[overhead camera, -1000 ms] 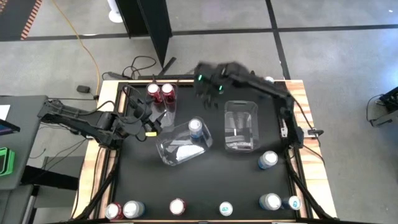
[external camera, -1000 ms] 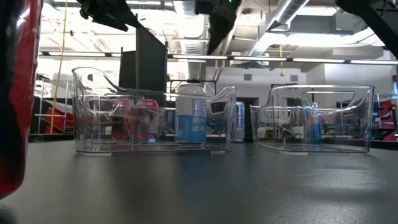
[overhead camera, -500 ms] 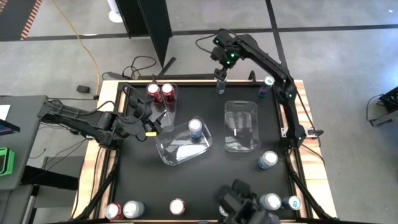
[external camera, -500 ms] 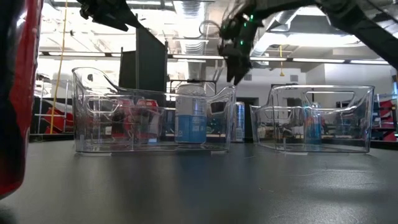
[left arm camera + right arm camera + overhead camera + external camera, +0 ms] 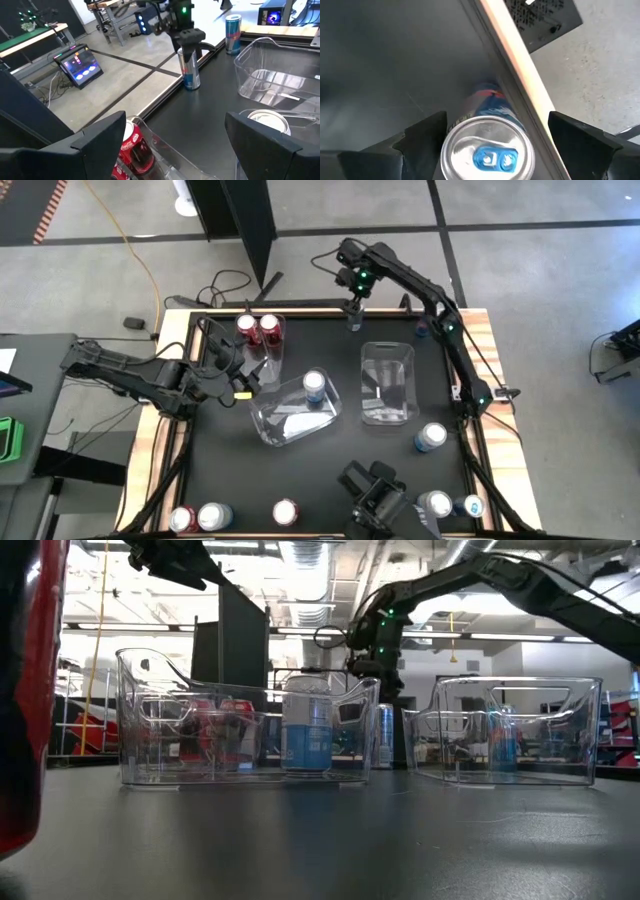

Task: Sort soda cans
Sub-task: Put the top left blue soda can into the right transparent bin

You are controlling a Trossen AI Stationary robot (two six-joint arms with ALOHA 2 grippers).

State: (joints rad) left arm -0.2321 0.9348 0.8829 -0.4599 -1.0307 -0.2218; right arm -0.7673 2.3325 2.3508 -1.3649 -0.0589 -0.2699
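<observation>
along the near edge of the black tabletop [image 5: 330,470] stands a row of cans: a red can with a silver top [image 5: 181,519], a silver-white and light blue can [image 5: 214,515], another red can [image 5: 285,512], then a silver-white can [image 5: 434,503] and a slim dark blue can [image 5: 471,506] toward the right corner, with a dark blurred shape partly over the row between them that cannot be identified. farther in on the right, one more silver-white and light blue can [image 5: 431,437] stands alone, apart from the bins. in the middle, a clear rectangular plastic bin [image 5: 278,420] sits skewed with a light blue can [image 5: 314,386] upright inside its far end; just to its right a second clear plastic bin [image 5: 387,383] lies square to the table. at the left, the left gripper [image 5: 238,373] hangs above the table near a third clear bin [image 5: 262,358], its fingers spread wide with nothing between them; two red cans [image 5: 257,328] stand together in that bin's far end. at the far edge, the right gripper [image 5: 354,308] points down over a slim dark blue can with red lettering [image 5: 190,68] that stands upright just beside the wooden table border [image 5: 520,75]; its jaws are spread wide on either side of the can top, not closed on it. another slim dark blue can [image 5: 232,33] stands at the far right corner.
</observation>
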